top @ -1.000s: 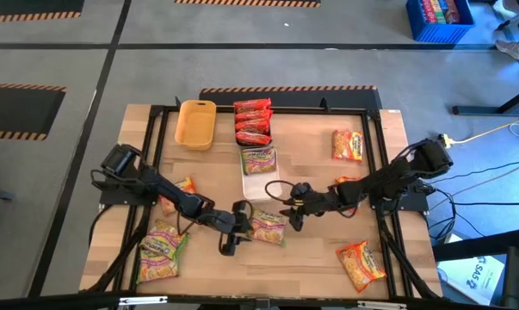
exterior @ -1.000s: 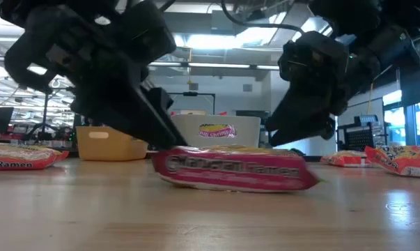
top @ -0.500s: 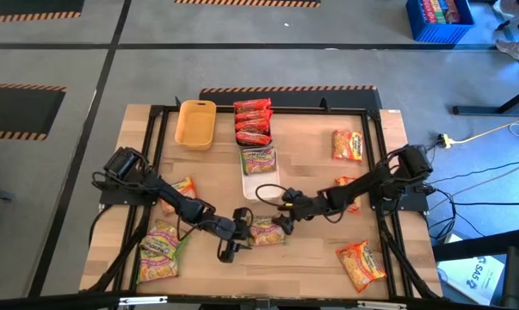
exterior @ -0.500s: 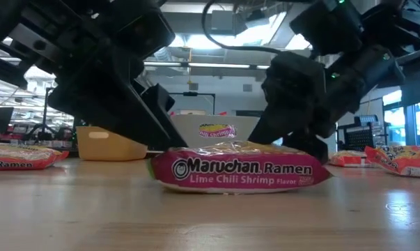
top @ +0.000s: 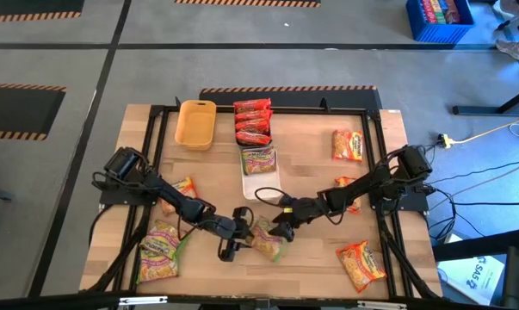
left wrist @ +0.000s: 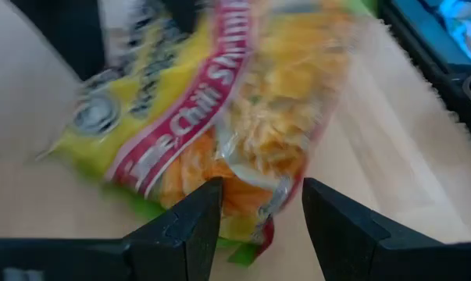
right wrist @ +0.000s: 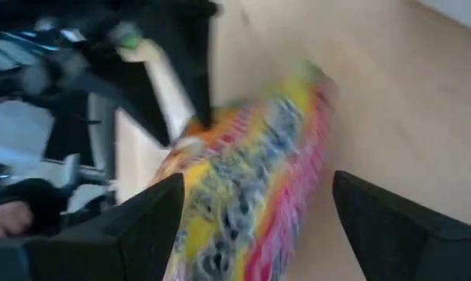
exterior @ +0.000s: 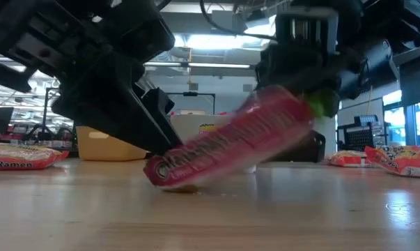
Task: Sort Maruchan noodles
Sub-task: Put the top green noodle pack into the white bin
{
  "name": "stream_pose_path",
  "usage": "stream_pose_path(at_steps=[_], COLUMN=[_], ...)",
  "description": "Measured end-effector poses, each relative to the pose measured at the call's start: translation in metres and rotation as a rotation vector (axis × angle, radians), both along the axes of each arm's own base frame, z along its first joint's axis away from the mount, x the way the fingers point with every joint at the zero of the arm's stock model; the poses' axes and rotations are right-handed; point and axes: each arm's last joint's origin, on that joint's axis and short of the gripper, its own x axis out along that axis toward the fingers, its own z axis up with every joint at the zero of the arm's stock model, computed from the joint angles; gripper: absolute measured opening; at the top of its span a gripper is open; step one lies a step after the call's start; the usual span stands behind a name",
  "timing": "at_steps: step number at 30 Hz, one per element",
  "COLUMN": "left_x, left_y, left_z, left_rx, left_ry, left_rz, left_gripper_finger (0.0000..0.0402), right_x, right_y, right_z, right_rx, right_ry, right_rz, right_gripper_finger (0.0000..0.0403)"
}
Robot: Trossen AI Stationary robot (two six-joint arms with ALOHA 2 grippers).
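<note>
Trays sit along the far side of the counter (top: 311,250): a yellow tray (top: 195,123) that looks empty, a stack of red noodle packets (top: 252,121) just beside it whose tray is hidden under them, and nearer the middle a white tray (top: 260,175) holding one green-pink packet (top: 259,159) at its far end. Loose packets lie around the counter: an orange-yellow packet (top: 347,145) on the right far side, another orange-yellow packet (top: 361,263) at the right near corner, a small orange packet (top: 183,187) by the left arm, and a pile of green-pink packets (top: 161,250) at the left near corner. Both arms stretch low toward the middle near part of the counter and meet at one lime chili shrimp packet (exterior: 230,143). The left gripper (top: 233,232) stands at the packet's left end, its fingers (left wrist: 184,226) spread with that end lying between them and down on the wood. The right gripper (top: 283,222) is at the packet's other end, which is raised off the counter so the packet tilts; whether its fingers are pinching the packet I cannot tell.
</note>
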Motion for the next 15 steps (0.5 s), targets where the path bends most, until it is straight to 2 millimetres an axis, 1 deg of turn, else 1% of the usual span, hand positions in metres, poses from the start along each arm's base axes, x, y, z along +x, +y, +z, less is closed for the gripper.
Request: stream_pose_path(at_steps=[5,12,15], left_x=[0.0011,0.0017,0.0018], left_y=[0.0024,0.0038,0.0038], left_z=[-0.0001,0.0,0.0001], left_rx=[0.0,0.002,0.005], left_ry=[-0.002,-0.003,-0.005], left_rz=[0.009,0.017,0.022], left_gripper_finger=[0.0174,0.0174,0.0174], right_x=[0.0007,-0.004,-0.003], right_y=[0.0014,0.0005,0.0009], right_z=[0.0021,-0.0053,-0.0068], right_rx=[0.035,0.075,0.094], right_ry=[-0.014,0.098,0.098], right_rz=[0.029,0.004,-0.005], right_gripper_finger=[0.031,0.031,0.031])
